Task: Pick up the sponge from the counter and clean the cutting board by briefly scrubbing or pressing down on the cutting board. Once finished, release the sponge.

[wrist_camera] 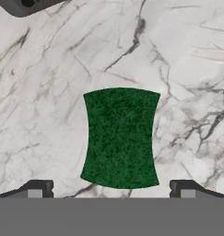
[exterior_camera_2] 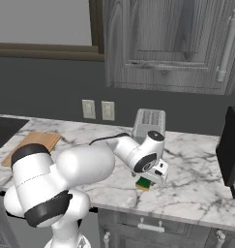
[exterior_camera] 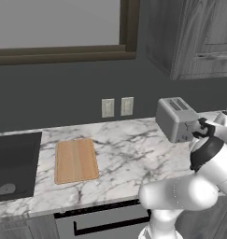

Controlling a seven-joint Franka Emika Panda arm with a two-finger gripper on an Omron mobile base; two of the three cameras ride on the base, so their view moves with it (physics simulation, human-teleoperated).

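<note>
Marble desk runs under dark cabinets. Your tool hangs wide open straight above the sponge, a tip on each side, nothing gripped. That sponge lies on the desk in front of the toaster, well apart from the cutting board near the sink. Risk: close too high and you'll pinch only the soft green top, so it slips during the long carry.

No text, label, brand, number or sign can be read anywhere. The toaster, the wall outlets and the cabinets all show plain faces with no lettering.
</note>
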